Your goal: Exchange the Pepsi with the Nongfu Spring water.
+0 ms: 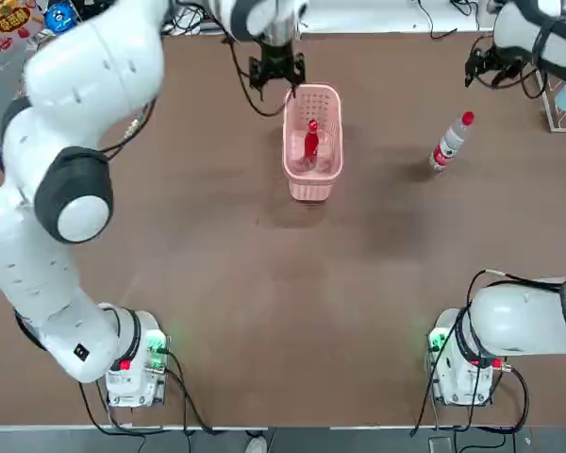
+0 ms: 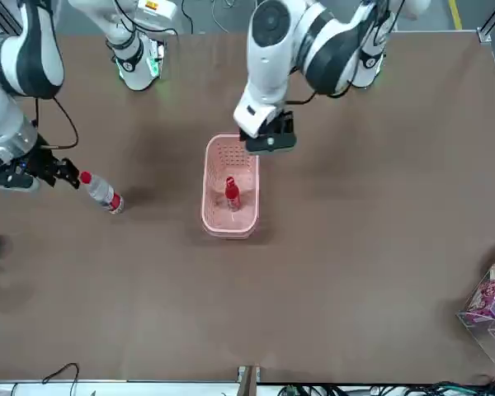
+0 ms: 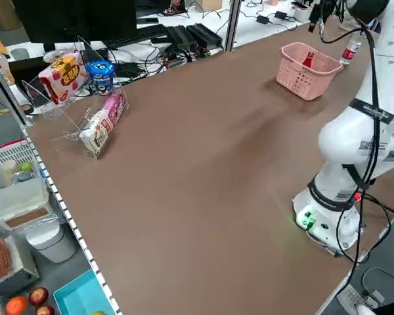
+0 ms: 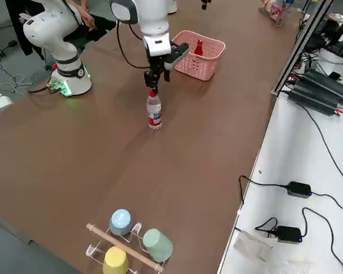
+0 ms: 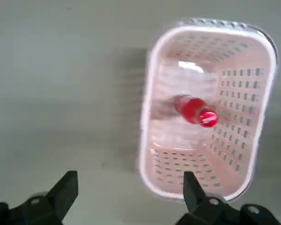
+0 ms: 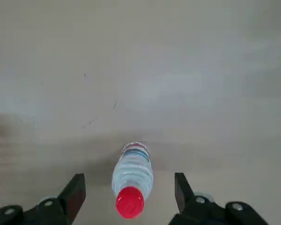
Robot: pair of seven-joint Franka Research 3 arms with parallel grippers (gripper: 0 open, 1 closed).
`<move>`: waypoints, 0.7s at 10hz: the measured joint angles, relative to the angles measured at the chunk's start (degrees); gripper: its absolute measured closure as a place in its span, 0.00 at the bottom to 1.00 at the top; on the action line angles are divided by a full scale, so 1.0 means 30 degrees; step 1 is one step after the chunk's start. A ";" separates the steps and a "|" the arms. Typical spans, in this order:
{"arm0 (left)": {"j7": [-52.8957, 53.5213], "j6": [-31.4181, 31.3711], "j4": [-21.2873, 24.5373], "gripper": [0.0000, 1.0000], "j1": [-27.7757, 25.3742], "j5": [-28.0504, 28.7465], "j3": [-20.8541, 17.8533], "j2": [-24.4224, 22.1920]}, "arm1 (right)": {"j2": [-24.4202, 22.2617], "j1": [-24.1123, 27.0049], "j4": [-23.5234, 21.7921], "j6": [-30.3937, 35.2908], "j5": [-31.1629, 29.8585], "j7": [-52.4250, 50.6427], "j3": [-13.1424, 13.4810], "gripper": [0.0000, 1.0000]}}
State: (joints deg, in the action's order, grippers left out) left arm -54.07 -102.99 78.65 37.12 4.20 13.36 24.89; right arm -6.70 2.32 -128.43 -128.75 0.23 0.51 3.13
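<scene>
Brown tabletop, top view: the table (image 1: 264,283) is carrying a pink basket (image 1: 312,179) near its far middle; the Pepsi (image 1: 311,142) is standing upright inside it. The Nongfu Spring water (image 1: 451,142) is standing on the table, well to the robot's right of the basket.
Left gripper, top view: the left gripper (image 1: 276,74) is hovering at the basket's rim, touching nothing.
Right gripper, top view: the right gripper (image 1: 481,68) is hanging beyond the water bottle, near its red cap.
Front view: the left gripper (image 2: 270,142) is hanging at the basket's (image 2: 229,221) rim on the robot's side; the red bottle (image 2: 232,192) is sitting inside, apart from it. The right gripper (image 2: 59,172) is sitting just beside the cap of the clear bottle (image 2: 102,192); whether they touch cannot be told.
Left wrist view: the left claw (image 5: 129,188) is spreading wide and holding nothing; one finger (image 5: 192,186) is overlapping the basket (image 5: 146,136) rim. The Pepsi (image 5: 195,110) is inside, with no writing readable.
Right wrist view: the right claw (image 6: 129,191) is also gaping wide and empty, its fingers (image 6: 75,191) flanking the water bottle (image 6: 131,176) without touching it. The label text is not readable.
</scene>
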 joint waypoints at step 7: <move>-0.1045 -0.3872 -0.0792 0.10 0.1448 0.0424 -0.0169 0.3680 | -0.0746 0.0096 -0.3115 -0.2054 0.0014 0.0029 -0.0006 0.15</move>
State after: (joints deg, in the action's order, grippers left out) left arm -57.20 -114.61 76.28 41.47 5.47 12.85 35.93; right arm -8.93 2.61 -137.77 -134.91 0.27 0.60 3.12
